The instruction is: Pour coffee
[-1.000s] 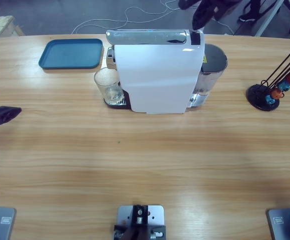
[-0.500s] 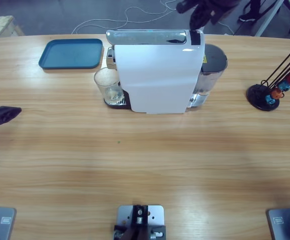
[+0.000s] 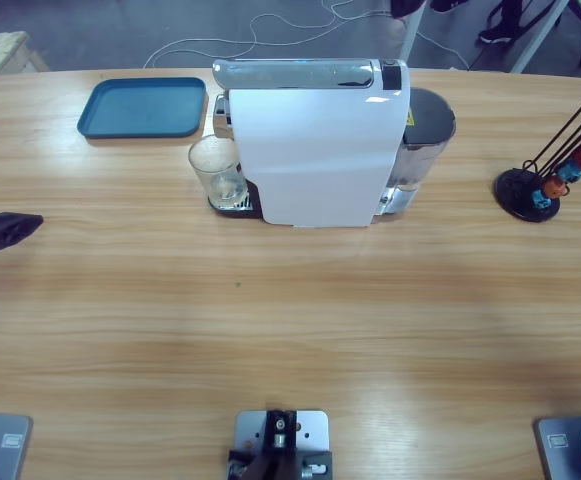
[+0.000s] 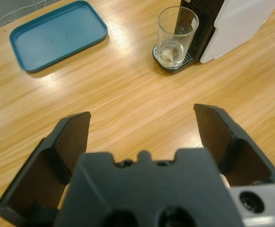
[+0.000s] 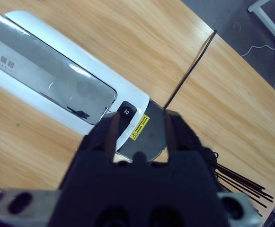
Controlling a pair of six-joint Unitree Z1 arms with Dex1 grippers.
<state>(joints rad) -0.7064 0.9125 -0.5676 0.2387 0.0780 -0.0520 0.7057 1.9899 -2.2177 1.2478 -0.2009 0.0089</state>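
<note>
A clear glass tumbler (image 3: 217, 172) stands on the drip tray of the white coffee machine (image 3: 320, 150), under its spout. No coffee lies in the bottom of the tumbler (image 4: 176, 34). My left gripper (image 4: 144, 127) is open and empty, low over the table at the left edge (image 3: 0, 232), well short of the glass. My right gripper (image 5: 139, 126) hovers high above the machine's top near its black button (image 5: 126, 111), with its jaws drawn together and holding nothing. It is almost out of the high view.
A blue tray (image 3: 142, 106) lies at the back left beside the machine. A black capsule rack (image 3: 545, 185) with a few coloured capsules and long wire arms stands at the right. The machine's water tank (image 3: 425, 135) is on its right side. Cables lie on the floor behind the table.
The dark right gripper, which was over the machine's back right corner, has drawn up and away past the top edge of the high view. The left gripper and glass have not moved.
</note>
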